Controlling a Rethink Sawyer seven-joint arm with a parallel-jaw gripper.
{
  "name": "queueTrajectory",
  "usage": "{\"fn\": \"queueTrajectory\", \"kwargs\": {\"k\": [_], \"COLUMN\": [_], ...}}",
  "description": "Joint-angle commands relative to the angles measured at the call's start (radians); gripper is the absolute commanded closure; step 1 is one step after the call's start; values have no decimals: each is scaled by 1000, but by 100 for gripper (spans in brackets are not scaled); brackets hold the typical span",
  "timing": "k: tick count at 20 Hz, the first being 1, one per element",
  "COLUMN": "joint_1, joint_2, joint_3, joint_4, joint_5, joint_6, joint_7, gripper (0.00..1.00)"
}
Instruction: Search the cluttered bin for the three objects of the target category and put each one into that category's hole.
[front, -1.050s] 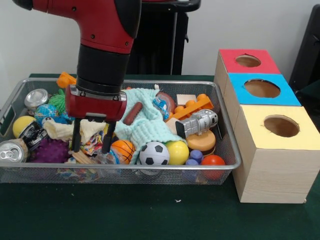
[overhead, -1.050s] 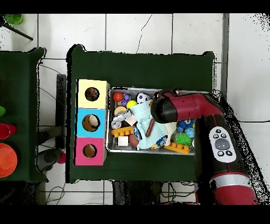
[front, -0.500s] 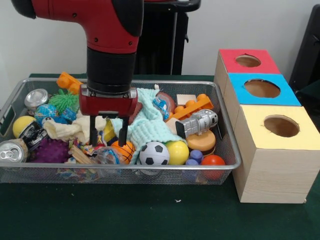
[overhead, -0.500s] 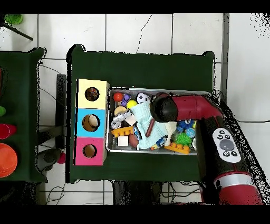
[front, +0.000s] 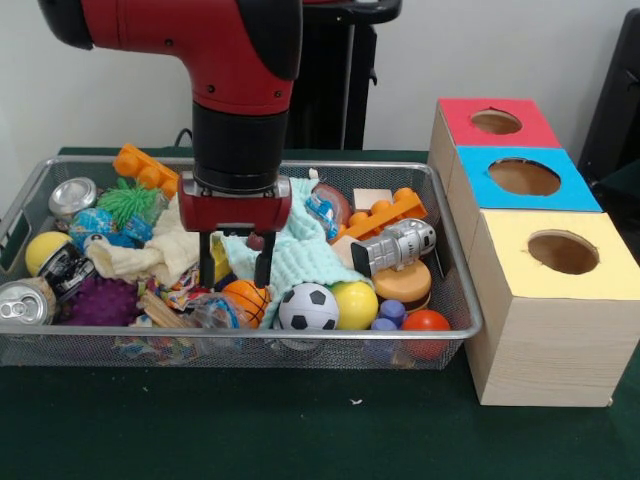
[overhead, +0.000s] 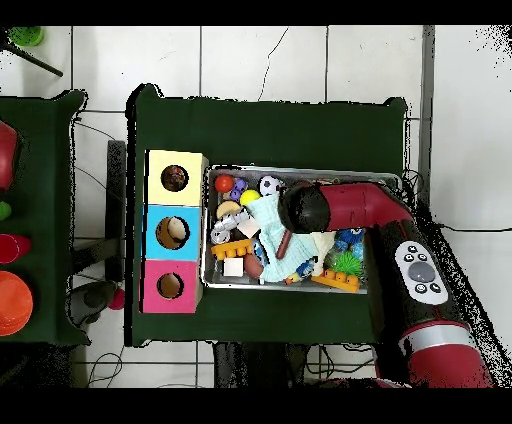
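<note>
We held the tool (front: 236, 262) released, its fingers spread, low in the bin (front: 455, 300) over the mint cloth (front: 300, 255), with nothing gripped. The balls lay along the bin's near wall: the basketball (front: 244, 297) just below the tool, the soccer ball (front: 307, 306) and the yellow ball (front: 355, 304) beside it. We judged it best to centre over one ball, clear of the cloth, then descend.

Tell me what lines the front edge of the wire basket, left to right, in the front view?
Silver can → purple spiky ball → small basketball → soccer ball → yellow ball → red ball, all inside the wire basket.
</note>
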Motion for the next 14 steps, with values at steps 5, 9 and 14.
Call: {"fn": "queueTrajectory", "kwargs": {"k": [5,9,14], "joint_1": [37,42,51], "joint_2": [51,63,37], "joint_3": [3,2,-2], "joint_4": [35,9,7], "joint_5": [-108,-130,-145], "joint_6": [93,110,144], "joint_7": [-140,-157,-176], "gripper": [0,0,0]}}
